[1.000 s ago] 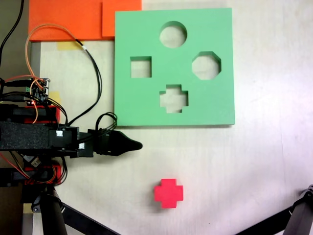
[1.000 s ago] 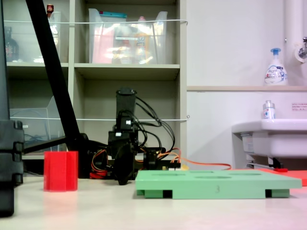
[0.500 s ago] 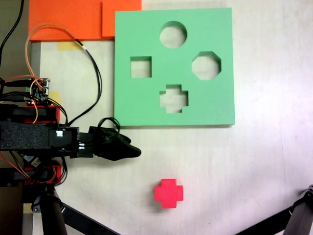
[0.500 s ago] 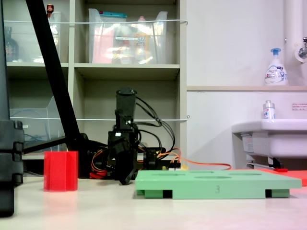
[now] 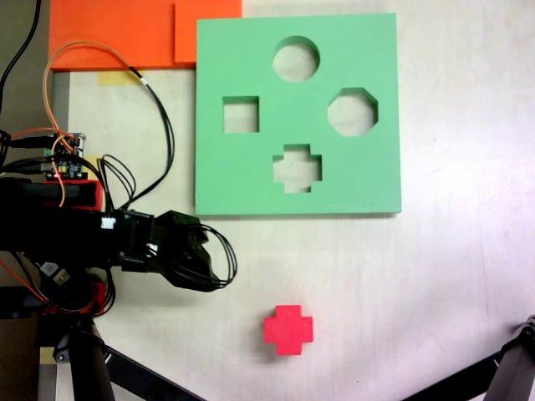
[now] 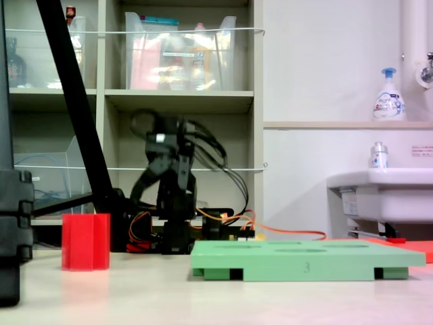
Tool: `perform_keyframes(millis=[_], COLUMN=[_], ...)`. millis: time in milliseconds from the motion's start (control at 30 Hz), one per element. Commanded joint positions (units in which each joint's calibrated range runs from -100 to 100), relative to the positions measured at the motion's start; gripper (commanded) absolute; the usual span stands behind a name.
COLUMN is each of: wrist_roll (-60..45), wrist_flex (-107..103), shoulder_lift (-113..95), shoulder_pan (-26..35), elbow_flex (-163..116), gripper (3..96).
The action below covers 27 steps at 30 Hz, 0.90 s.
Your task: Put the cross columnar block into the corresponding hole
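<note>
1. On the pale table (image 5: 435, 276), the green foam board (image 5: 251, 180) lies flat toward 12 o'clock in the first exterior view; in the second exterior view it sits low and wide at the right of centre (image 6: 352, 261).
2. At 9 o'clock in the first exterior view, the black Koch arm (image 5: 58, 234) reaches in from the edge, wrapped in black and orange cables. In the second exterior view it is raised and blurred in front of the shelving (image 6: 169, 176).
3. At 11 o'clock in the first exterior view, an orange foam sheet (image 5: 117, 33) touches the board's corner.
4. The gripper (image 5: 196, 263) points toward 4 o'clock in the first exterior view, over bare table, well apart from the board and the block. Cables and blur hide its tips, so I cannot tell whether the jaws are apart or together.
5. The cross columnar block (image 5: 288, 329) stands upright on the table at 6 o'clock in the first exterior view, apart from the board. In the second exterior view it is at 8 o'clock (image 6: 85, 242).
6. The corresponding hole (image 5: 297, 168) is the board's plus-shaped cutout near its 6 o'clock edge, almost straight toward 12 o'clock from the block. It is empty.
</note>
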Motion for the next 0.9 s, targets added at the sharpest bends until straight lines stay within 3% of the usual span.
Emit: perform_keyframes(millis=[33, 467, 767, 900], wrist_roll=[0.8, 1.3, 3.4, 3.4], wrist_flex=[-15.4, -27.8, -27.8, -27.8], shoulder_lift=[13.5, 54.9, 78.3, 84.8], shoulder_pan=[-0.9, -3.6, -6.0, -6.9], elbow_flex=[19.5, 59.6, 68.3, 68.4], gripper=[45.7, 45.8, 84.0, 87.2])
